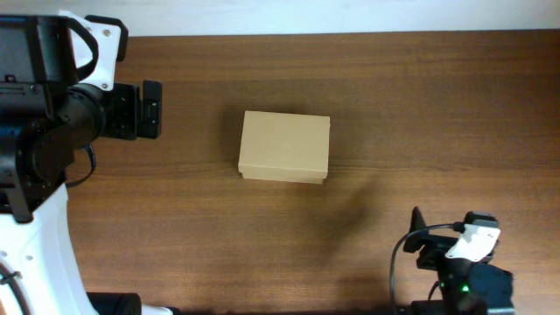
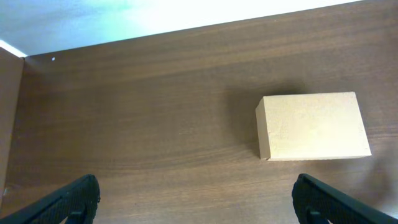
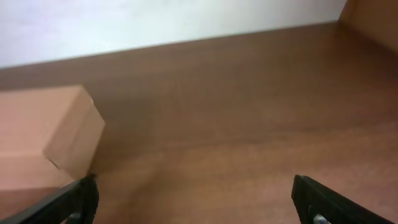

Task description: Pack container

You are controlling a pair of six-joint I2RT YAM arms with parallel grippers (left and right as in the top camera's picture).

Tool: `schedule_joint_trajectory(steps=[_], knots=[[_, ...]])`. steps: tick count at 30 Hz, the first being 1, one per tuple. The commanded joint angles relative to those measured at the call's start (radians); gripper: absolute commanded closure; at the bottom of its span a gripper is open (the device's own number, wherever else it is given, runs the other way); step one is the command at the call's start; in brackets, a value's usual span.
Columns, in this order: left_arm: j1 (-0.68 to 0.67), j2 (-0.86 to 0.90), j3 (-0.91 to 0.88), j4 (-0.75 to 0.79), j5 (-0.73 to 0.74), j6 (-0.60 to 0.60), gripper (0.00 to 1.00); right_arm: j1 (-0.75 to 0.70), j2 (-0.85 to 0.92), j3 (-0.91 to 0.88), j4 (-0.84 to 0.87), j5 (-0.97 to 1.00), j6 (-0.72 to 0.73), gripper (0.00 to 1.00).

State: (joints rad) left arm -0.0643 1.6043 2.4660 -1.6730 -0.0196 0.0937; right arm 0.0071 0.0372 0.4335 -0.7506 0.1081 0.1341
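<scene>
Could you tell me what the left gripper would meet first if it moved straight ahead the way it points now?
Probably the container, lying ahead but off-centre, roughly in line with one finger of the left gripper; only bare table lies between.

We are seeing a dark brown wooden table [image 1: 420, 105], its grain running left to right. A pale wall [image 1: 350, 16] is lining the table's far edge.
</scene>
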Motion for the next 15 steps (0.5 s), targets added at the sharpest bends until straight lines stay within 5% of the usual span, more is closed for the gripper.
schedule_joint_trajectory(steps=[1,15], knots=[[0.004,0.002,0.008,0.0,-0.006,0.006,0.01,-0.009,-0.034,-0.054,0.008,0.009,0.005,0.01],[0.004,0.002,0.008,0.0,-0.006,0.006,0.0,-0.009,-0.034,-0.197,0.129,0.044,0.005,0.01]])
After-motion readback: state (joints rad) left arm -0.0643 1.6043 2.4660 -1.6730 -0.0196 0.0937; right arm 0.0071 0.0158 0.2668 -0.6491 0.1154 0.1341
